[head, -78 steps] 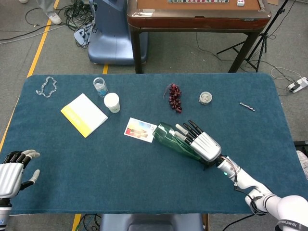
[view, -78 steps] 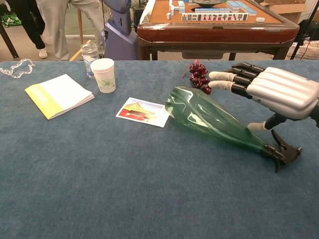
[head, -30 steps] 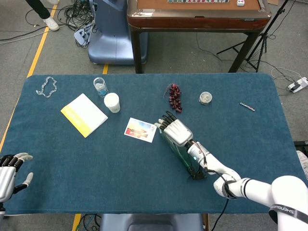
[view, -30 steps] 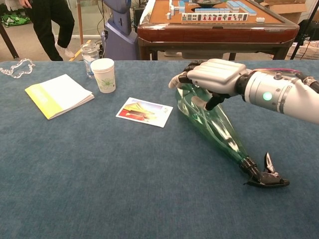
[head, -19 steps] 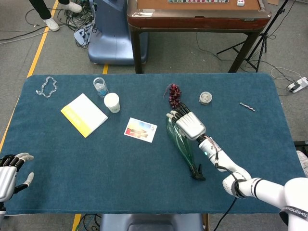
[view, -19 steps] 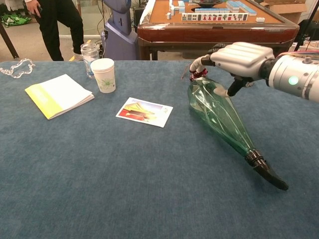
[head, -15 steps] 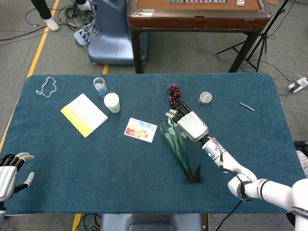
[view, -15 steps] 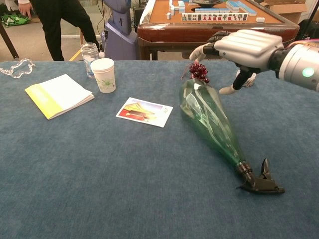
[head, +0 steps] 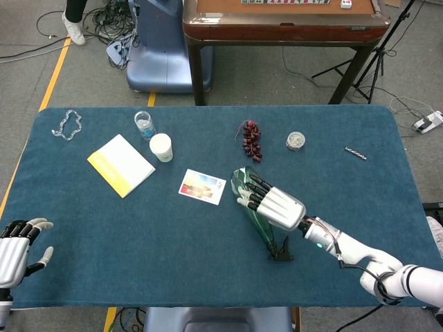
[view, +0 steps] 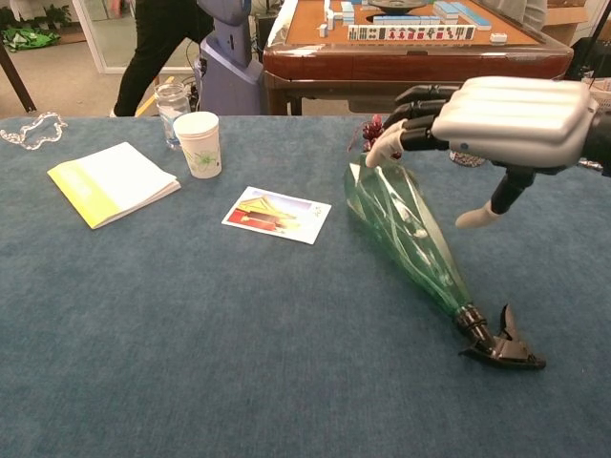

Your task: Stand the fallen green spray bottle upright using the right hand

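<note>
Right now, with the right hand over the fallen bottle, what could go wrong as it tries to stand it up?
The green spray bottle lies flat and the right hand hovers above it with fingers spread, gripping nothing; a push rather than a firm grip may roll the bottle. The grapes lie close behind the bottle's base and the picture card to its side, so a swing could knock either. The tapered body may slip through the fingers.

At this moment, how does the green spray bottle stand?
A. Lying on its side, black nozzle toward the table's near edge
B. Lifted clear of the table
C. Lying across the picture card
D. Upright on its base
A: the green spray bottle lies flat on the table, its black nozzle nearest the robot, with the right hand above its wide end.
</note>
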You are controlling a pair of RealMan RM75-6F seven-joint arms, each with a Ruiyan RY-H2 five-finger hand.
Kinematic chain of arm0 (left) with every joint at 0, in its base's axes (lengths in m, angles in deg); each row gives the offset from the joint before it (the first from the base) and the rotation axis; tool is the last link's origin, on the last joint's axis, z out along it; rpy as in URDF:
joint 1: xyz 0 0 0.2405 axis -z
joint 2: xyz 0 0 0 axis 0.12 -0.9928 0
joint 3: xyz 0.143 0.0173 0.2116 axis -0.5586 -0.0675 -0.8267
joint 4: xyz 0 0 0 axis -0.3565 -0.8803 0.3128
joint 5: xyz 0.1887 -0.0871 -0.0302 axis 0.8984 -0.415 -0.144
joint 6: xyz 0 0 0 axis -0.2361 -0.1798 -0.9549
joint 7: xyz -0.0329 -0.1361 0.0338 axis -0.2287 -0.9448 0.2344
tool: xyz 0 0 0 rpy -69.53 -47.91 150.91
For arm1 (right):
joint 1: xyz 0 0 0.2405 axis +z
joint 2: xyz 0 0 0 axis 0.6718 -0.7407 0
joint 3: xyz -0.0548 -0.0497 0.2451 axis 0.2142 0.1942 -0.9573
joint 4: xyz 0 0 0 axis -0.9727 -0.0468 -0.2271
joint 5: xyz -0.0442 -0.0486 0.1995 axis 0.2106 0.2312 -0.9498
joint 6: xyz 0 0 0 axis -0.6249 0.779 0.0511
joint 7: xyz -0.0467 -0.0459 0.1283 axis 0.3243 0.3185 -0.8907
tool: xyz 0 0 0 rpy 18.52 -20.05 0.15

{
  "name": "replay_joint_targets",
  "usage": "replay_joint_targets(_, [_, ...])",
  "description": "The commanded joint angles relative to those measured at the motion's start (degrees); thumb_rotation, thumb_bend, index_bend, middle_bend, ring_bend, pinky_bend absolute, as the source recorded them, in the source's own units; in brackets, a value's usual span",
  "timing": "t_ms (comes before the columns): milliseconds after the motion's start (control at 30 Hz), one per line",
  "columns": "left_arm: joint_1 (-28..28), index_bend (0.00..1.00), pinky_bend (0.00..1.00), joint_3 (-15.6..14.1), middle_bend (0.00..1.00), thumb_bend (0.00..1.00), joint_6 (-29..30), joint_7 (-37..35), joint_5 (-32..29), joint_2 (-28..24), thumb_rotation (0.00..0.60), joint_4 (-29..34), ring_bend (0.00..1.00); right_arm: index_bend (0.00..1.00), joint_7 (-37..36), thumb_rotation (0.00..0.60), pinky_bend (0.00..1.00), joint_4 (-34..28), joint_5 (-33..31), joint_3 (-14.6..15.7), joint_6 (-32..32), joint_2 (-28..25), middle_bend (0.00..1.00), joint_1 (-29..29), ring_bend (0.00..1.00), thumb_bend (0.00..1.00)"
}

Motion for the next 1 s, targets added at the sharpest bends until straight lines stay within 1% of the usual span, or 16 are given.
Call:
replay_joint_targets(33, [-0.07, 0.32, 0.16, -0.01, 0.26, 0.36, 0.05, 0.22, -0.11, -0.16, 0.600, 0.22, 0.24, 0.20, -0.08, 0.600, 0.00, 1.41, 2.34, 1.60, 0.43, -0.55, 0.19, 0.39, 0.09, 0.01])
replay_joint_targets(233, [-0.13, 0.32, 0.16, -0.06, 0.26, 0.36, 0.03, 0.90, -0.28, -0.17, 0.600, 0.78, 0.24, 0.21, -2.32, 0.600, 0.00, 4.51, 6.56, 3.20, 2.09, 0.36, 0.18, 1.42, 0.09, 0.00])
replay_joint_targets(367, [-0.29, 0.32, 0.16, 0.09, 0.26, 0.36, 0.44, 1.44, -0.48, -0.04, 0.600, 1.10, 0.24, 0.20, -2.60, 0.600, 0.00, 8.18, 10.55, 4.83, 3.14, 1.77, 0.18, 2.56, 0.09, 0.00])
replay_joint_targets(467, [-0.43, 0.32, 0.16, 0.01, 0.26, 0.36, 0.50, 1.71, -0.57, -0.16, 0.600, 1.29, 0.24, 0.20, -3.32, 0.600, 0.00, 10.86, 12.25, 5.68, 4.07, 2.92, 0.18, 2.98, 0.09, 0.00])
replay_joint_targets(767, [-1.07, 0.32, 0.16, -0.11, 0.26, 0.36, 1.15, 2.28, -0.94, -0.36, 0.600, 1.90, 0.24, 0.21, -5.97, 0.600, 0.00, 18.67, 15.47, 8.19, 5.28, 7.13, 0.18, 4.15, 0.09, 0.00])
replay_joint_targets(1000, [-1.42, 0.32, 0.16, -0.17, 0.26, 0.36, 1.42, 2.54, -1.14, -0.43, 0.600, 1.96, 0.24, 0.24, -6.88, 0.600, 0.00, 24.05, 16.84, 9.54, 6.41, 10.21, 0.18, 4.76, 0.08, 0.00])
